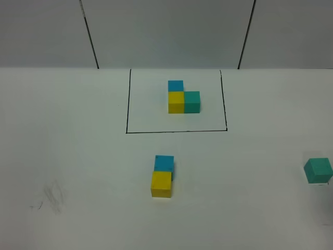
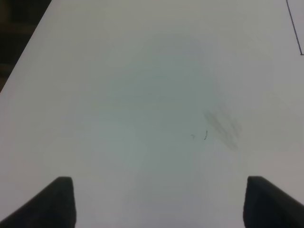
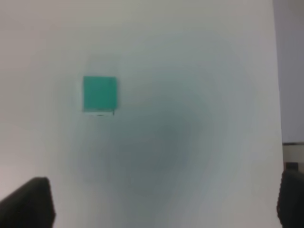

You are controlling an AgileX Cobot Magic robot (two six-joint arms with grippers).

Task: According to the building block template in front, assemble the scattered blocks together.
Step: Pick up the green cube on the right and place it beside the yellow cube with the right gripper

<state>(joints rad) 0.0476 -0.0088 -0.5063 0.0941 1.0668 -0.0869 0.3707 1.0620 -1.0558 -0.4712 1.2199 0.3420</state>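
Note:
The building block template (image 1: pixel 183 98), a blue, yellow and teal L, sits inside a black drawn rectangle (image 1: pixel 177 131) at the back centre. Of the scattered blocks, the sky-blue cube (image 1: pixel 164 163) and the yellow cube (image 1: pixel 161 184) stand touching in the middle of the table. The teal cube (image 1: pixel 318 170) rests alone at the far right and also shows as the teal cube (image 3: pixel 99 94) in the right wrist view. My right gripper (image 3: pixel 166 202) is open, short of that cube. My left gripper (image 2: pixel 159 204) is open over bare table. Neither arm shows in the exterior view.
Grey smudge marks (image 1: pixel 52 195) lie on the white table at the front left, seen as smudges (image 2: pixel 221 126) ahead of the left gripper. The table's right edge (image 3: pixel 278 95) runs well to the right of the teal cube. A grey panelled wall (image 1: pixel 166 31) stands behind the table.

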